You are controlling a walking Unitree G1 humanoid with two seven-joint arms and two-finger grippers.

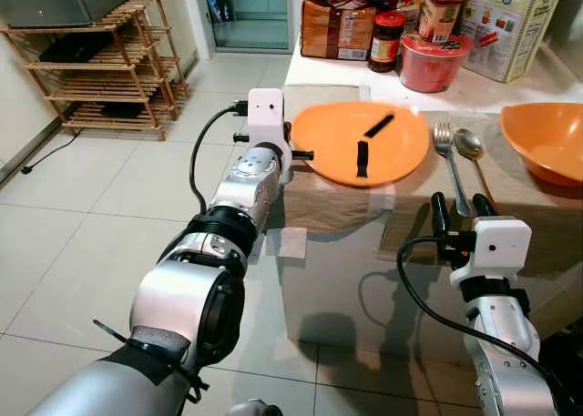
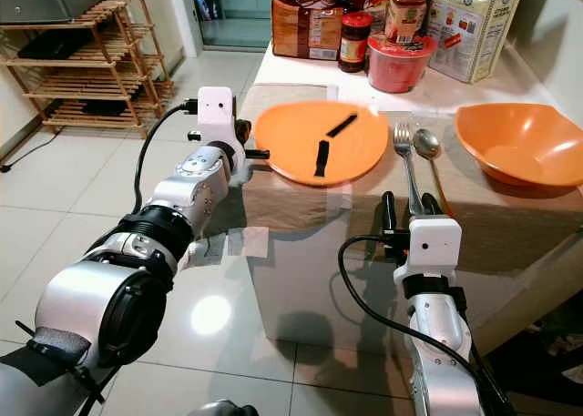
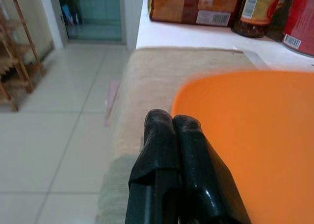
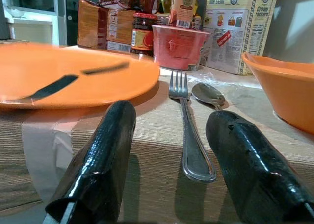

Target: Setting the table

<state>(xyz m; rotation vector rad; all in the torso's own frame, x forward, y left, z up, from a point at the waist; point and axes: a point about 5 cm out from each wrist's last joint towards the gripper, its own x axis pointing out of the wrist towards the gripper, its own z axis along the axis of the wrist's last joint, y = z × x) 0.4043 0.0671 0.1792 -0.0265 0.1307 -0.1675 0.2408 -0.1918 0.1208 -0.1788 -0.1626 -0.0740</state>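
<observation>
Right gripper (image 1: 457,206): fingers spread apart, holding nothing, poised at the near table edge with the fork (image 1: 450,166) handle lying between the two fingers (image 4: 100,158) as the right wrist view shows it. Not touching the fork as far as I can tell.

Left gripper (image 1: 304,155): fingers pressed together, empty, tips at or just against the near-left rim of the orange plate (image 1: 360,141); contact itself not certain.

Step in hand, by my reading: plate placement, the left gripper adjusting the plate while the right gripper waits. Next move calls for a short advance and drop so the fingers straddle the thin handle, then a close low against the cloth; the handle lies flat, so a slip is likely.

Landmark, the plate:
- Fork just right of plate, tines away from robot.
- Spoon (image 1: 470,148) just right of fork, nearly touching it.
- Orange bowl (image 1: 547,139) well right of plate, looks empty.
- Plate holds no food, two dark strips on its surface.
- Red tub (image 1: 434,60) and jars (image 1: 385,41) behind plate; contents not visible.
- Woven mat (image 1: 510,197) under plate, cutlery and bowl.
</observation>
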